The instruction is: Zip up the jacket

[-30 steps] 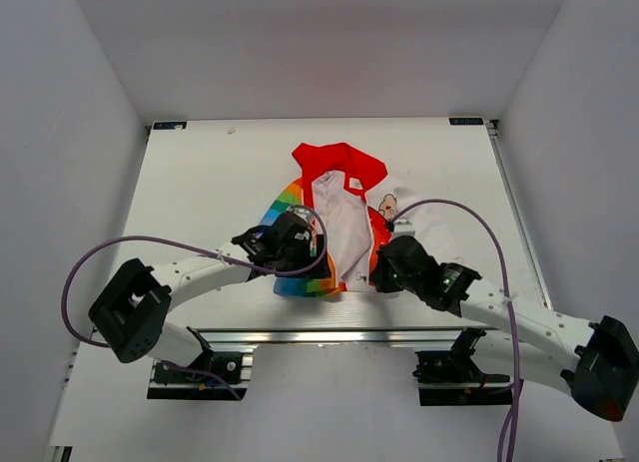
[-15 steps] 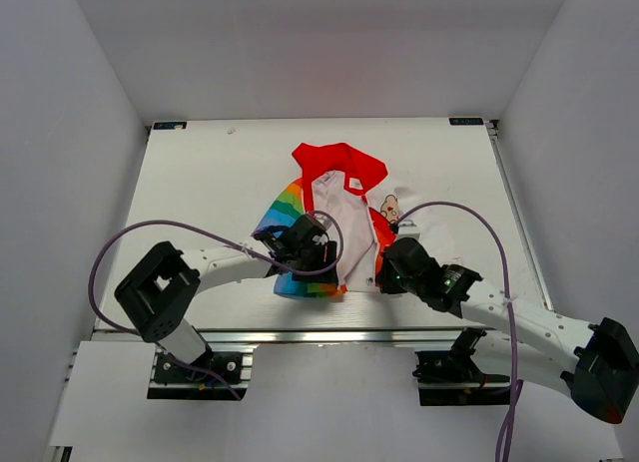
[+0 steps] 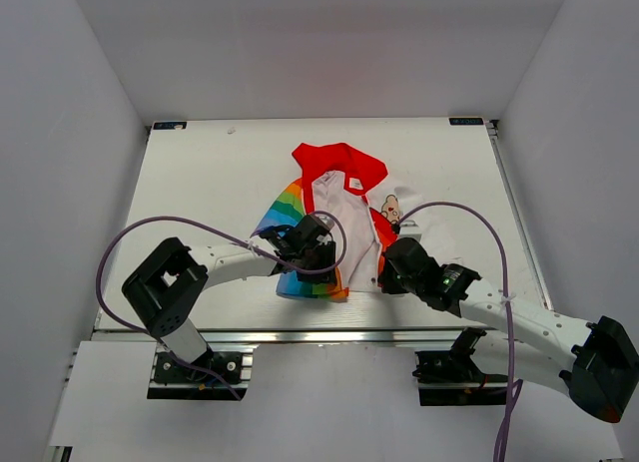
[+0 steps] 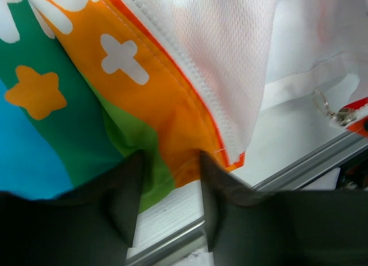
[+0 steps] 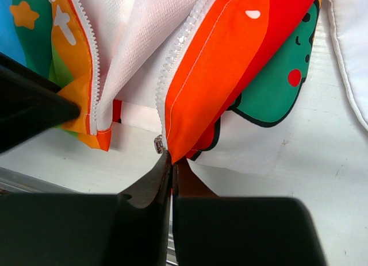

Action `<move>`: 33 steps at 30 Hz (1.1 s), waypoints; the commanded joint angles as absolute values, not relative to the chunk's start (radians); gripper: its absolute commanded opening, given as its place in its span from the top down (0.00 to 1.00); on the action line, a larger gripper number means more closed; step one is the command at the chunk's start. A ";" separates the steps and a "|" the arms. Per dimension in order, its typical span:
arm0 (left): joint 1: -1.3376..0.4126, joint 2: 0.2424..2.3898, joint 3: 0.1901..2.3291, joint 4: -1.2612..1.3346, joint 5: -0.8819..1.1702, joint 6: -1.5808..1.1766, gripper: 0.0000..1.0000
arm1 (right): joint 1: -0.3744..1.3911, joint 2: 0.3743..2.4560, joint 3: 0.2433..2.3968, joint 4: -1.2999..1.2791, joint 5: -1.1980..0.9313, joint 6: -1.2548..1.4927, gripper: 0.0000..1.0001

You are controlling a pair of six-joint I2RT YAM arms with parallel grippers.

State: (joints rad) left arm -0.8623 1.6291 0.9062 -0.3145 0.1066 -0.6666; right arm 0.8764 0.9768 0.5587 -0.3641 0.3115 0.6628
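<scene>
The jacket lies open on the white table, red hood at the far end, white lining showing between its rainbow panels. My left gripper is at the bottom of the left panel. In the left wrist view its jaws stand partly open astride the orange and green hem, beside the white zipper teeth. My right gripper is shut on the bottom corner of the orange-red right panel, and the metal zipper slider hangs just left of its tips. In the top view the right gripper is at the hem's right end.
An aluminium rail runs along the table's near edge, just below the jacket's hem, seen also as the rail in the left wrist view. Purple cables loop over both arms. White walls enclose the table on three sides.
My left gripper has moved right and forward onto the jacket's bottom hem, and its jaws have narrowed around it. The right gripper has stayed shut on the right panel's corner.
</scene>
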 commanded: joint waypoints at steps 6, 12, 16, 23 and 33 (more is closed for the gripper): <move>-0.868 1.591 0.937 -0.325 0.127 -0.701 0.26 | 0.870 0.973 0.546 -0.373 0.333 0.680 1.00; -0.868 1.603 0.930 -0.291 0.130 -0.712 0.25 | 0.871 0.976 0.543 -0.373 0.336 0.673 1.00; -0.887 1.667 0.954 -0.310 0.088 -0.716 0.29 | 0.871 0.974 0.538 -0.377 0.344 0.673 1.00; -0.953 1.764 1.046 -0.383 -0.047 -0.726 0.30 | 0.870 0.973 0.535 -0.383 0.350 0.672 1.00; -0.982 1.861 1.157 -0.546 -0.202 -0.799 0.64 | 0.870 0.960 0.531 -0.399 0.367 0.676 1.00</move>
State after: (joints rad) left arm -0.9756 1.8336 1.1454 -0.4618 -0.1238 -0.7719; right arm 0.8722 0.9764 0.5404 -0.3943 0.3355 0.6674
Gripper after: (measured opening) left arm 0.376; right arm 0.012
